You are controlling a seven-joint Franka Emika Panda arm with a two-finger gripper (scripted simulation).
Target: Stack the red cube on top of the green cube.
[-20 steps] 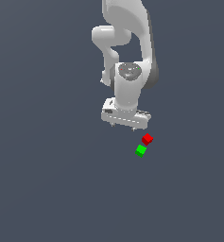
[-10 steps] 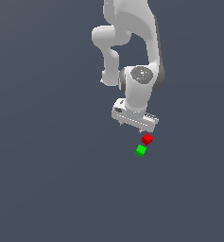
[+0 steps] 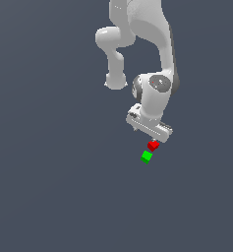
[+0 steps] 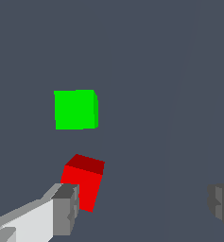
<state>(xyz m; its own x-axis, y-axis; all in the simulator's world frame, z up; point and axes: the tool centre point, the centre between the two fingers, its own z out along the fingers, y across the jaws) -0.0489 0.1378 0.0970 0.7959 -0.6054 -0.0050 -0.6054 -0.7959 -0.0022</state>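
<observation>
The small bright-red cube (image 4: pixel 83 184) rests on the plain dark grey floor (image 3: pixel 49 197), just beside the small bright-green cube (image 4: pixel 75 109) but apart from it. The white arm's gripper (image 4: pixel 144 208) hangs off to one side of the red cube with fingers spread wide, grasping nothing. One grey fingertip (image 4: pixel 66 208) sits just beside the red cube; contact cannot be determined.

red cube (image 3: pixel 153 145) just beside green cube (image 3: pixel 146 157), pincer (image 4: pixel 142 208) above and to one side
</observation>
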